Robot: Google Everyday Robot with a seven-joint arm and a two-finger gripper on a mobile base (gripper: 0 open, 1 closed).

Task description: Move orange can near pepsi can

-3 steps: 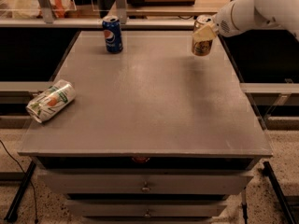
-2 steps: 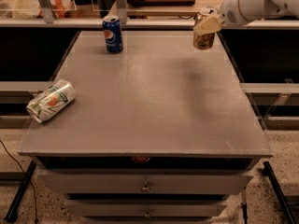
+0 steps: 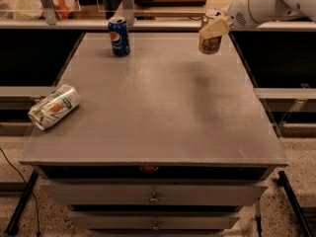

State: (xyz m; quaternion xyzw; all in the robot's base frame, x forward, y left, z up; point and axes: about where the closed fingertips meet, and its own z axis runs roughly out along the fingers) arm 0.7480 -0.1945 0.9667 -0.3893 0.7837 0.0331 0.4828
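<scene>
The orange can [image 3: 211, 42], golden-orange with a silver top, hangs upright in the air above the table's far right part. My gripper [image 3: 215, 25] is shut on its upper half, the white arm reaching in from the upper right. The pepsi can [image 3: 119, 36], dark blue with the round logo, stands upright at the far left-centre of the table, well to the left of the held can.
A white-and-green can with an orange fruit picture [image 3: 53, 106] lies on its side at the table's left edge. The grey table [image 3: 158, 107] has drawers below its front. A rail and shelf run behind the far edge.
The gripper has lifted the orange can higher off the table and carried it slightly left toward the pepsi can. The other cans have not moved.
</scene>
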